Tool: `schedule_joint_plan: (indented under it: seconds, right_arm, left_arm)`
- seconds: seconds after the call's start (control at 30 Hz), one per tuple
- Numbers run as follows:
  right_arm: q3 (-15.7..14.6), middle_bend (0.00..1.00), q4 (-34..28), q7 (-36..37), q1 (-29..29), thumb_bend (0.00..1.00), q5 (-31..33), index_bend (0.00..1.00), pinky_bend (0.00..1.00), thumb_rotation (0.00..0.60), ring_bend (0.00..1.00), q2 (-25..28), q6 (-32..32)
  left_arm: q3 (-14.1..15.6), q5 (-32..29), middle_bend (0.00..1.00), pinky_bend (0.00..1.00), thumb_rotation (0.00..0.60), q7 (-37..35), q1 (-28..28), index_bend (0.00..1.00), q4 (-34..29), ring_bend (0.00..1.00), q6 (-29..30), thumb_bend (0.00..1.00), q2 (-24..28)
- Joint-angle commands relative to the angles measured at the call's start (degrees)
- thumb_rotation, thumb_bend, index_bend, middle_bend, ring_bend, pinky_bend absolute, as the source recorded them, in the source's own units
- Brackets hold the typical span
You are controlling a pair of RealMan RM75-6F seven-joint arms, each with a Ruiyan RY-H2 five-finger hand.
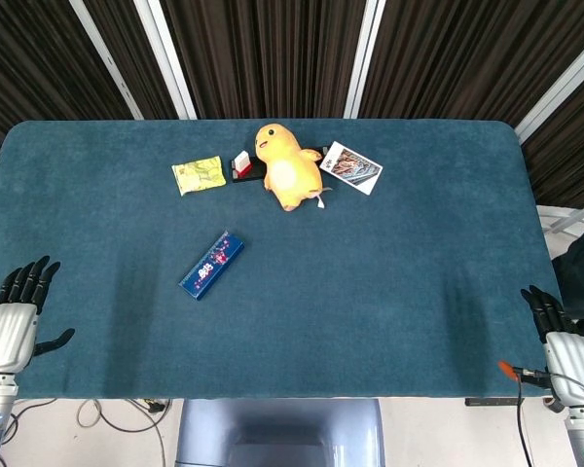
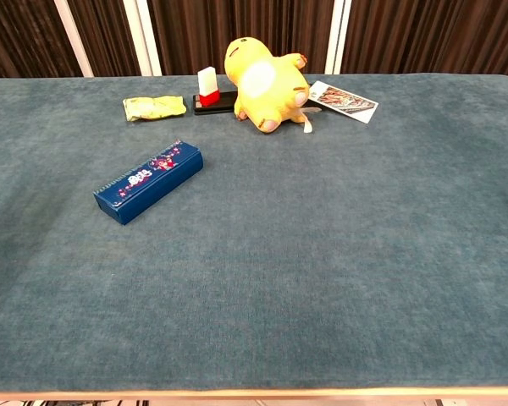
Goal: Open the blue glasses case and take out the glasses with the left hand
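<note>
The blue glasses case (image 1: 212,265) lies closed on the teal table, left of centre, long and flat with a flowered lid; the chest view shows the case (image 2: 148,181) at a slant. No glasses show. My left hand (image 1: 15,316) hovers off the table's front left corner, fingers spread and empty, far from the case. At the front right corner my right hand (image 1: 555,341) is partly visible, fingers apart and holding nothing. Neither hand appears in the chest view.
At the back middle lies a yellow plush duck (image 1: 286,167), with a small red and white box on a black base (image 1: 243,165) beside it, a yellow packet (image 1: 199,175) to the left and a printed card (image 1: 352,167) to the right. Table edge (image 1: 273,397) runs along the front.
</note>
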Motion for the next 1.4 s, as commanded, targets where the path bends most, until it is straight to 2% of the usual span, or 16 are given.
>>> schedule_joint_plan:
  seconds: [0.03,0.43,0.67,0.93,1.03,1.17,1.4]
  right_arm:
    - [0.0,0.00,0.0,0.0,0.0,0.17,0.0,0.00,0.20,0.600,0.00,0.0,0.0]
    - [0.2,0.00,-0.1,0.2,0.1,0.17,0.5,0.00,0.20,0.600,0.00,0.0,-0.3]
    - [0.3,0.00,-0.4,0.7,0.4,0.17,1.3,0.00,0.20,0.600,0.00,0.1,-1.3]
    - [0.6,0.00,-0.9,1.1,0.8,0.17,2.4,0.00,0.20,0.600,0.00,0.2,-2.5]
    - [0.6,0.00,-1.2,1.3,0.9,0.17,2.7,0.00,0.20,0.600,0.00,0.4,-2.8]
    - [0.6,0.00,-1.5,1.7,0.9,0.17,3.1,0.00,0.20,0.600,0.00,0.7,-3.3]
    - [0.6,0.00,-2.0,2.5,1.1,0.17,3.6,0.00,0.20,0.600,0.00,1.2,-4.0]
  left_arm:
    - [0.0,0.0,0.00,0.07,0.600,0.1,0.0,0.00,0.0,0.00,0.0,0.12,0.0]
    - [-0.5,-0.8,0.00,0.07,0.600,0.3,-0.1,0.00,-1.0,0.00,0.0,0.12,-0.2]
    - [-2.4,-2.4,0.00,0.07,0.600,5.4,-2.8,0.00,-3.9,0.00,-2.8,0.12,-1.3]
    - [-7.2,-8.3,0.00,0.07,0.600,14.2,-10.6,0.00,-4.5,0.00,-10.7,0.14,-8.8]
    - [-9.2,-11.4,0.00,0.07,0.600,19.2,-14.8,0.00,-2.6,0.00,-13.9,0.15,-13.7]
    - [-10.3,-14.2,0.00,0.07,0.600,23.4,-18.6,0.00,-0.7,0.00,-16.1,0.20,-18.4]
    - [-10.2,-18.0,0.00,0.07,0.600,27.6,-22.8,0.00,3.2,0.00,-18.5,0.20,-25.3]
